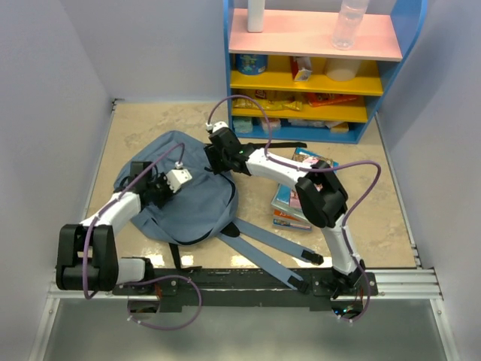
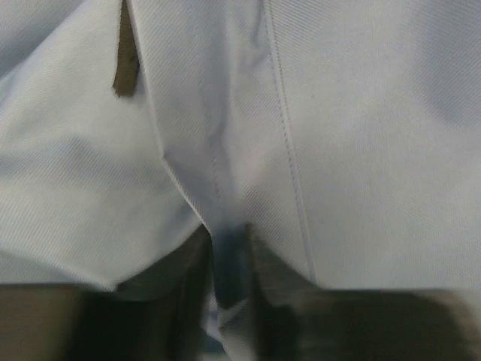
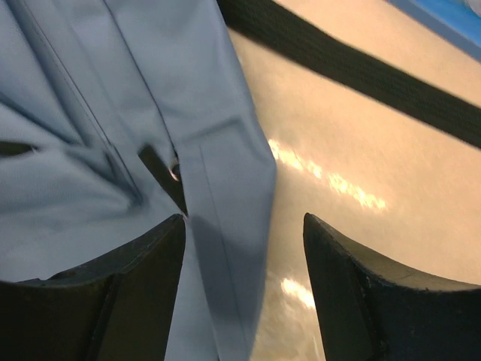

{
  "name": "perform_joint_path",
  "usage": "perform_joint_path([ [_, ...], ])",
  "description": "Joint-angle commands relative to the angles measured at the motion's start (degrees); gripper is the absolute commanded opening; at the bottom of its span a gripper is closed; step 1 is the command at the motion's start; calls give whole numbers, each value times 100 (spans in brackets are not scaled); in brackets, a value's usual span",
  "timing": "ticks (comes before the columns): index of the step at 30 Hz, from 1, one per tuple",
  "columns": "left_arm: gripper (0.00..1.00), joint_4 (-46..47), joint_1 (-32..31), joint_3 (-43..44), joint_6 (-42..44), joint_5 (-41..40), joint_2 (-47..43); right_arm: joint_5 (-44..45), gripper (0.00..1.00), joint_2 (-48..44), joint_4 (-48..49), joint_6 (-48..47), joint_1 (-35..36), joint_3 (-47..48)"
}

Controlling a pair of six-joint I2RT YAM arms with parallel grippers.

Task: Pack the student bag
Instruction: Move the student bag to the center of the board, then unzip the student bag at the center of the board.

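The student bag (image 1: 188,197), grey-blue and soft, lies flat on the tan table with its padded shoulder straps (image 1: 272,247) trailing toward the near edge. My left gripper (image 1: 160,186) rests on the bag's left side. In the left wrist view the bag's fabric (image 2: 338,135) fills the picture, and the left gripper (image 2: 229,235) is shut on a narrow fold of it. My right gripper (image 1: 216,156) is at the bag's far right edge. It stands open (image 3: 243,219), one finger over the bag's fabric (image 3: 90,90), the other over bare table. A black webbing strap (image 3: 353,64) crosses beyond it.
Colourful books (image 1: 291,201) lie stacked on the table right of the bag, partly under my right arm. A blue, yellow and pink shelf unit (image 1: 316,47) with boxes and a clear bottle (image 1: 349,22) stands at the back. Grey walls close in both sides.
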Motion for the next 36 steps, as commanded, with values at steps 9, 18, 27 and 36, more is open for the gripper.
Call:
perform_joint_path([
  [9, 82, -1818, 1419, 1688, -567, 2523, 352, -386, 65, 569, 103, -681, 208, 1156],
  [18, 82, -1107, 1578, 1382, -937, 1812, 643, -456, 64, 1149, -187, -849, 305, 1569],
  [27, 82, -932, 1578, 1144, -743, 1583, 590, -659, 56, 1571, -205, -656, 322, 1876],
  [36, 80, -421, 1560, 880, -875, 1311, 853, -26, 23, 1141, 225, -866, 586, 1069],
])
